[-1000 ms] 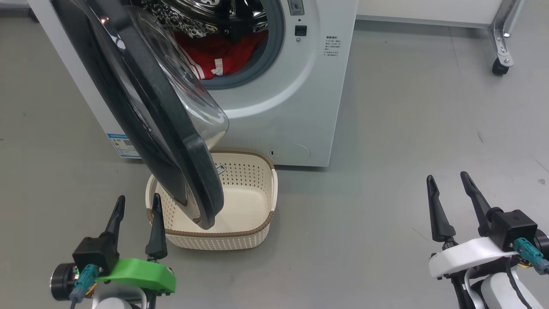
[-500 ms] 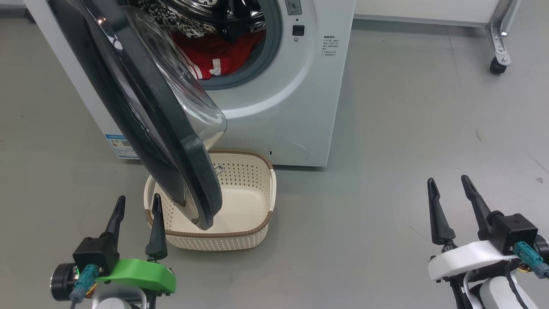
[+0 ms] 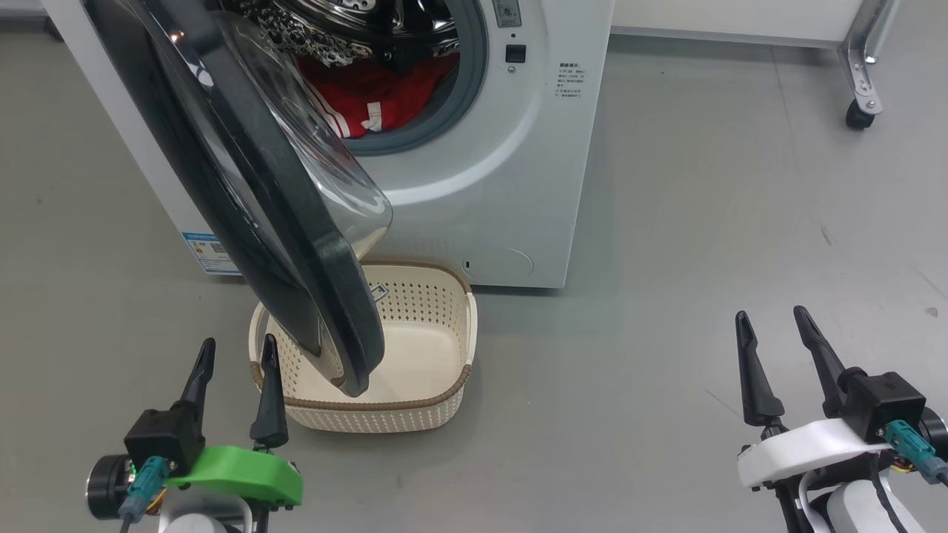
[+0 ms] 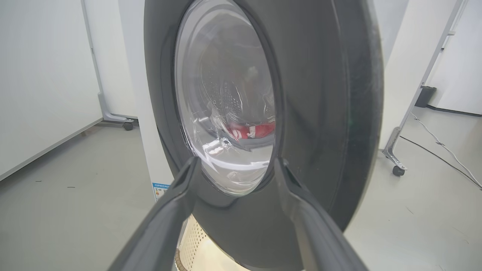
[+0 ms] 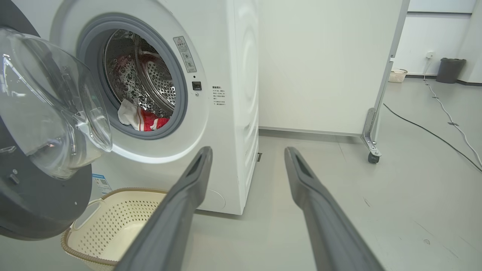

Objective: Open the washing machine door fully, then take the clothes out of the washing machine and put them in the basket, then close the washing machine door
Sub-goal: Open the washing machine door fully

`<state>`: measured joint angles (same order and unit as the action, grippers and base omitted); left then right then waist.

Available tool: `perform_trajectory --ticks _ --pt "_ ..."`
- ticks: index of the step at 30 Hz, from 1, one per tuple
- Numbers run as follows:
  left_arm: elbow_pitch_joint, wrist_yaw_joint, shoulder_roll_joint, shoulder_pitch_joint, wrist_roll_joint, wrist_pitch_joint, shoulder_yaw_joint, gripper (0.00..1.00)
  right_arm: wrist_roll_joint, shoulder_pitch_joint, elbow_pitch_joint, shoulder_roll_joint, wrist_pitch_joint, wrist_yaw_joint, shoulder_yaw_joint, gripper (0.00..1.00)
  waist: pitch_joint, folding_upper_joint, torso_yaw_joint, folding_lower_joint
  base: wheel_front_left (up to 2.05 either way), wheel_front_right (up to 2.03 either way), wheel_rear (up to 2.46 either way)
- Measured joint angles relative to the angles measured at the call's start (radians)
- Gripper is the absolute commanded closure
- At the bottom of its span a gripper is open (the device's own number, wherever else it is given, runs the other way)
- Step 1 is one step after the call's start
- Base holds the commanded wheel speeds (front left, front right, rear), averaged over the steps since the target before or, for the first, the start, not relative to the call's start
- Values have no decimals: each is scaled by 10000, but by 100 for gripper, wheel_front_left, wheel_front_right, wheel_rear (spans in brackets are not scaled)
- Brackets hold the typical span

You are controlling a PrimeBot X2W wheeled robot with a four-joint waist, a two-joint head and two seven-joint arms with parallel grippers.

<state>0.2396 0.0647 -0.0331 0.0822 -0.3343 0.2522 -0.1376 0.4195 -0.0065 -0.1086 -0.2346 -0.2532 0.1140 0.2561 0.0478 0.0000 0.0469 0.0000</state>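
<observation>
Washing machine door stands ajar; left hand and right hand hover low, wide open, empty.

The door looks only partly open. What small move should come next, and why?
Probably bring the left tool to the free edge of the door and swing it wider. The door stands partly open and hangs over the basket, covering part of it, while the clothes lie in the drum. The left tool is open, empty and nearest the door.
</observation>
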Motion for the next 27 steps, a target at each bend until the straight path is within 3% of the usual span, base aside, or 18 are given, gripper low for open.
perform_trajectory --ticks 2,4,27 --pt "8 -42 0 0 -23 0 -12 0 0 0 0 27 0 0 -33 0 16 0 -4 0 0 0 0" --pt "12 -61 0 -1 -13 0 -13 100 -2 0 0 69 0 -17 -65 0 29 0 -14 0 0 0 0" --pt "-894 -173 -4 171 257 0 573 100 -174 0 -8 326 0 -201 -251 0 87 0 -69 0 0 0 0"
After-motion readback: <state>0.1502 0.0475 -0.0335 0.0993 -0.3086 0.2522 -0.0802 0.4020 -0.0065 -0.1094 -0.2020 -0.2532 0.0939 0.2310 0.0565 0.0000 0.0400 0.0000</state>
